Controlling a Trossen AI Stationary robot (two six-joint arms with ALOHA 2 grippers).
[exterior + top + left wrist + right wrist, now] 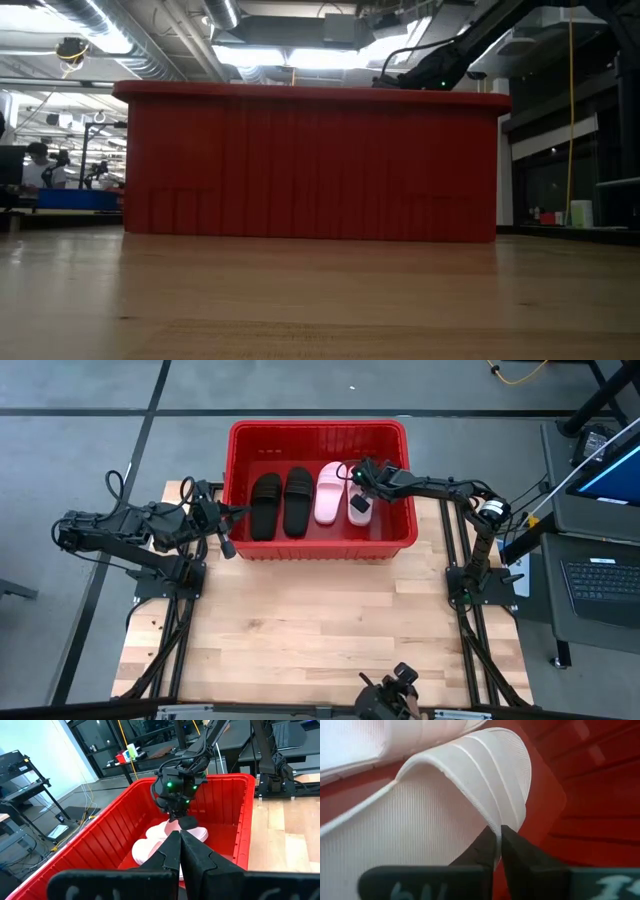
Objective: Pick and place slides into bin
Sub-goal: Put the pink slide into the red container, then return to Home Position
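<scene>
- Wooden table (300,620) carries the red bin (318,432) at its far edge.
- Two black slides (282,503) and one pink slide (329,493) lie side by side inside.
- Right gripper (498,840) pinches the second pink slide's strap (490,765) inside the bin.
- Left gripper (179,842), fingers together, waits beside the bin's left wall.

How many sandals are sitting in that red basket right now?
4, side by side in the red basket: two black sandals on the left, then a pink sandal, and a second pink sandal pinched by the right gripper.

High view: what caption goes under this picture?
Right gripper lowers the last pink slide into the red bin.
</scene>
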